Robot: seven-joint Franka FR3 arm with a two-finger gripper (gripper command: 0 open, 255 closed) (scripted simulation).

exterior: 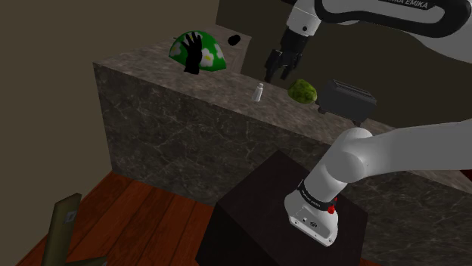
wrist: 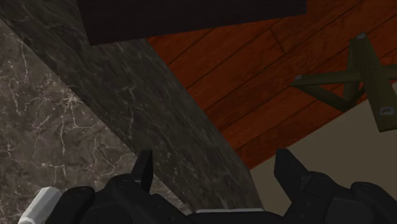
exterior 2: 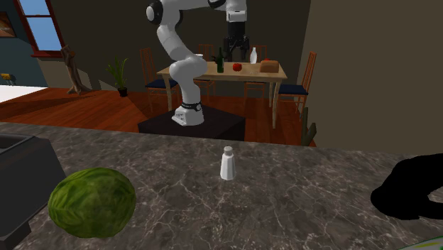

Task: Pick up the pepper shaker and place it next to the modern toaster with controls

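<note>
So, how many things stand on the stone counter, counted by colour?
Green: 2, cabbage and flowered dome.
Dark: 3, toaster, hand-shaped figure, small object at the back.
White: 1, pepper shaker.
Total: 6.

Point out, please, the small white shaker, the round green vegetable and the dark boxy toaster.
small white shaker (exterior 2: 228, 165), second exterior view, its body.
round green vegetable (exterior 2: 92, 202), second exterior view, its front.
dark boxy toaster (exterior: 345, 98), shoulder view, its side.

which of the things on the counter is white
The small upright shaker; the round leafy ball beside it is green, and the toaster is dark.
</note>
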